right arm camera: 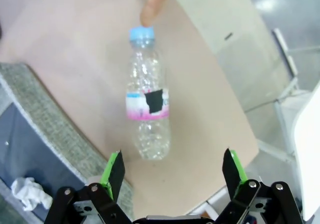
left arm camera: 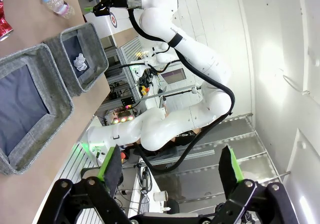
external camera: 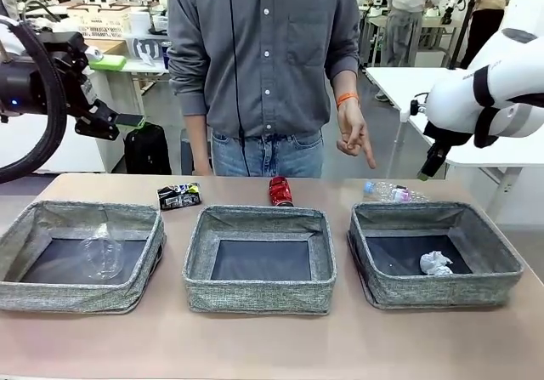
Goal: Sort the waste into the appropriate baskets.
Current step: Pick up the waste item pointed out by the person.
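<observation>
Three grey woven baskets stand in a row. The left basket holds a clear plastic cup. The middle basket has a bare bottom. A crumpled paper ball lies in the right basket. Behind the baskets lie a black printed wrapper, a red can and a clear bottle. My right gripper hangs open above the bottle, apart from it. My left gripper is raised at the far left, open and holding nothing.
A person stands at the far side, one hand pointing a finger down at the bottle's blue cap. The table's far edge runs close beside the bottle. Bare tabletop lies in front of the baskets.
</observation>
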Action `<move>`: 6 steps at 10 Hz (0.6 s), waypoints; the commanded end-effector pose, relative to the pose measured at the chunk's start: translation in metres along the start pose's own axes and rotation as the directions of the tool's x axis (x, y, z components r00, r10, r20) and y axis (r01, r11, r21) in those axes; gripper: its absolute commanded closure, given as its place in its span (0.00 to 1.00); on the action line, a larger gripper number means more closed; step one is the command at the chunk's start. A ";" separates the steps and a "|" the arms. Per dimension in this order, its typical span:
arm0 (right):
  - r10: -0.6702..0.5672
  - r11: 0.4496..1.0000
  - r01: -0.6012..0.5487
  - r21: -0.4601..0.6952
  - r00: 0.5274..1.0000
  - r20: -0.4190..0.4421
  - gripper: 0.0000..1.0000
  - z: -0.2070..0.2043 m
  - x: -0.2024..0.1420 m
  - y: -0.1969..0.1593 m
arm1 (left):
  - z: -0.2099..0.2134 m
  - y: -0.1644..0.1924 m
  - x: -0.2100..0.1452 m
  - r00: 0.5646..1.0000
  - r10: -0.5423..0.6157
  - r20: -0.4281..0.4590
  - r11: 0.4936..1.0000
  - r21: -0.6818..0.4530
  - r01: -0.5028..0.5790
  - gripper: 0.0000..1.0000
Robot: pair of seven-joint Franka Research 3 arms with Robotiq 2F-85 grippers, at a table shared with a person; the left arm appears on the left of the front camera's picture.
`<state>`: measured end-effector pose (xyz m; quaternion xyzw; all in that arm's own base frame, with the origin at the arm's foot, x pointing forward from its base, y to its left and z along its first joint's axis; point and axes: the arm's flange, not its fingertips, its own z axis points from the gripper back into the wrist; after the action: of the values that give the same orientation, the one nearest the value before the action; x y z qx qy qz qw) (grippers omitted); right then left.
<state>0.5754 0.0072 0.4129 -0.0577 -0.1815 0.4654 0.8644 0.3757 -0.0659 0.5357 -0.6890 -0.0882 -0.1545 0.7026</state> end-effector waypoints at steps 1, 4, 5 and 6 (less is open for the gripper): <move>-0.028 0.999 0.028 0.022 1.000 0.013 0.00 0.000 0.002 -0.003 | -0.002 -0.005 0.000 1.000 0.008 0.011 1.000 -0.015 -0.008 0.01; -0.034 0.999 0.034 0.033 0.999 0.014 0.00 -0.004 0.005 0.004 | -0.002 -0.005 0.000 1.000 0.008 0.011 1.000 -0.015 -0.008 0.01; -0.037 0.999 0.036 0.037 0.999 0.015 0.00 -0.008 0.005 0.005 | -0.002 -0.005 0.000 1.000 0.008 0.011 1.000 -0.015 -0.008 0.01; -0.040 0.999 0.040 0.034 0.999 0.011 0.00 -0.011 0.005 0.005 | -0.002 -0.005 0.000 1.000 0.008 0.011 1.000 -0.015 -0.008 0.01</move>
<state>0.5754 0.0154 0.4044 -0.0443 -0.1778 0.4641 0.8666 0.3757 -0.0659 0.5357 -0.6890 -0.0882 -0.1544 0.7026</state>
